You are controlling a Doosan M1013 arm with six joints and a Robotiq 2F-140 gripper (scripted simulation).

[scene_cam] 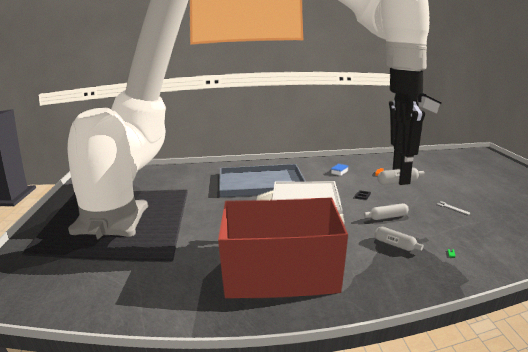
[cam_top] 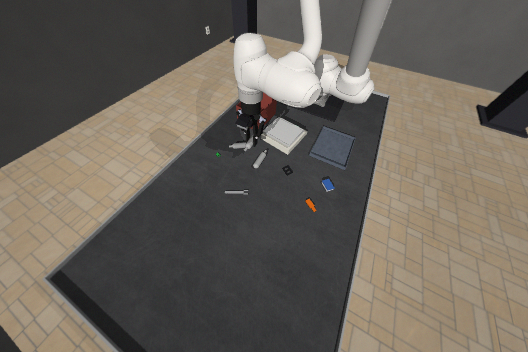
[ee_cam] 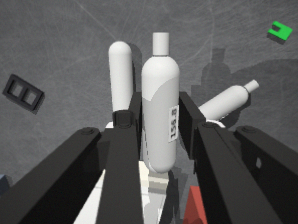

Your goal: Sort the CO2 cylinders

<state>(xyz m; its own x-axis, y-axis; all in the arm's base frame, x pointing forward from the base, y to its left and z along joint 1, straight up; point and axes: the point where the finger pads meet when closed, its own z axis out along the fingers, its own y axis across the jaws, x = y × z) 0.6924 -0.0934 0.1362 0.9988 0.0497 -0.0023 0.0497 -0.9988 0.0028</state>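
My gripper [scene_cam: 405,176] is shut on a white CO2 cylinder [scene_cam: 398,175] and holds it level, a little above the table; in the wrist view the cylinder [ee_cam: 160,115] sits between the black fingers with its neck pointing away and its stamped label showing. Two more cylinders lie flat on the table below: one [scene_cam: 387,212] [ee_cam: 121,75] next to the scale and one labelled [scene_cam: 398,239] [ee_cam: 227,100] closer to the table edge. The red scrap bin [scene_cam: 282,246] stands open to the left of them. The blue-grey tray [scene_cam: 261,179] [cam_top: 332,147] lies beyond the white scale [scene_cam: 310,190] [cam_top: 285,135].
Small clutter lies about: a wrench [scene_cam: 453,207] [cam_top: 236,192], a green piece [scene_cam: 451,253] [ee_cam: 279,31], a black frame piece [scene_cam: 362,195] [ee_cam: 22,93], a blue block [scene_cam: 340,169] and an orange piece [cam_top: 311,204]. The arm's base [scene_cam: 107,176] stands left of the bin.
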